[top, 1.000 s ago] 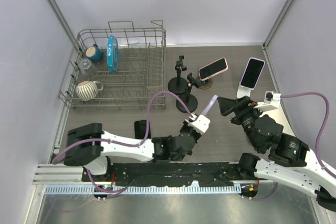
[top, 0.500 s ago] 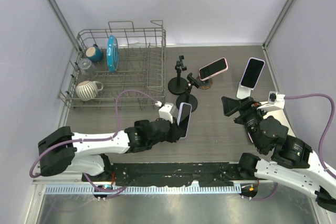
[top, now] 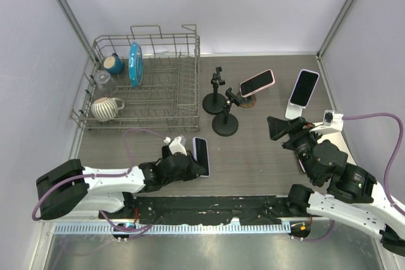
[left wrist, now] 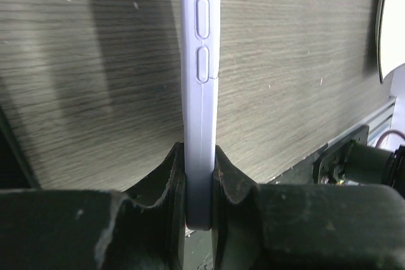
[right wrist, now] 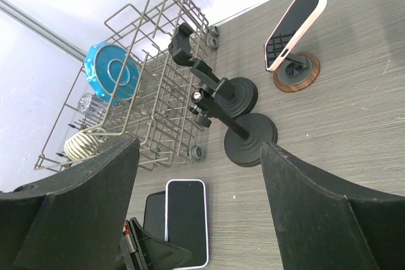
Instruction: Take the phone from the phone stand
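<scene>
**Phone clear of the stand, gripped low by the left arm**

The left gripper point(left wrist: 199, 178) is clamping the phone point(left wrist: 200, 86) by its bottom end. Both pads are pressing flat on its faces, with no gap showing in the left wrist view. The pale lilac case is running edge-on up that view, side buttons facing the camera, with wood-grain table point(left wrist: 297, 61) on either side.

From overhead, the phone point(top: 200, 155) is sitting near the front of the table, left of centre, dark screen showing. It is well apart from the two black stands point(top: 224, 122) and just beside a dark flat slab point(top: 169, 152). Whether it is touching the table, I cannot tell.

Over on the right, the right gripper point(top: 276, 128) is hanging above the table with its fingers point(right wrist: 76, 207) spread wide — nothing between them. Beyond it, a pink-cased phone point(top: 257, 83) is leaning on a round wooden base, and another phone point(top: 305, 87) is propped on a white stand. The wire dish rack point(top: 185, 86) is standing at the back left.
</scene>
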